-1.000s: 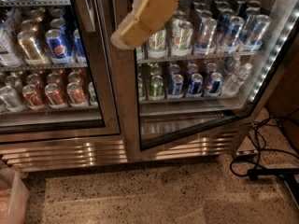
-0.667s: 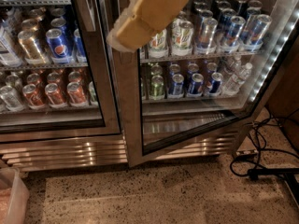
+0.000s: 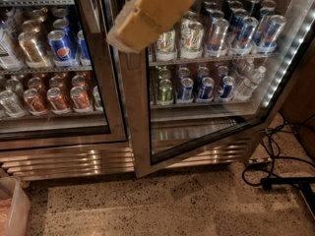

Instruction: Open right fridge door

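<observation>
The right fridge door (image 3: 137, 113) is a steel-framed glass panel hinged on the right. It stands partly swung out, its bottom edge angling away from the cabinet. My gripper (image 3: 147, 14), a tan padded shape, hangs at the top of the view over the door's free left edge. It covers the upper part of that edge, so the handle and any contact with it are hidden. Cans of soda (image 3: 216, 33) show on the shelves behind the glass.
The twin left door (image 3: 101, 90) is closed, with blue and red cans behind it. Black cables (image 3: 275, 168) lie on the speckled floor at the right. A pale bin (image 3: 11, 211) sits at the bottom left. A dark wall borders the fridge on the right.
The right door has swung out a little farther. My gripper has shifted slightly left and toward the camera along with the door's free edge.
</observation>
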{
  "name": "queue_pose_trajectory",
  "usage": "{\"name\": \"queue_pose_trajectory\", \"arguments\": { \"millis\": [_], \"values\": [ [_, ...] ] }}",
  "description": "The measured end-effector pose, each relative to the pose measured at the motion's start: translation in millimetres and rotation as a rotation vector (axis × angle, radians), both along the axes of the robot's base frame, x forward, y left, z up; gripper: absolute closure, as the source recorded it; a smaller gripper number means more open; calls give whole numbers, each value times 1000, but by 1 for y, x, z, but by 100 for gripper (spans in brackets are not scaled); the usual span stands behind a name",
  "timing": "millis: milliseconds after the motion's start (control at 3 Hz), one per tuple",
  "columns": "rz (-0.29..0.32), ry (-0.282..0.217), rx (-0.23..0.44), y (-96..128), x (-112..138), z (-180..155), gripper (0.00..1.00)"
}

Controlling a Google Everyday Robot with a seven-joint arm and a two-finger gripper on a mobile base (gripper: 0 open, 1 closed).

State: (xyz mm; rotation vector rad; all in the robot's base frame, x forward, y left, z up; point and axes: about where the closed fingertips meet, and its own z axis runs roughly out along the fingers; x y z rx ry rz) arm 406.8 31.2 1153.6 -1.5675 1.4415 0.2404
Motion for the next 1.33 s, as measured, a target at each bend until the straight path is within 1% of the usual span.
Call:
{"name": "queue_pose_trajectory", "arguments": {
  "millis": [1333],
  "values": [
    [0,0,0,0,0,0,0]
  ]
}}
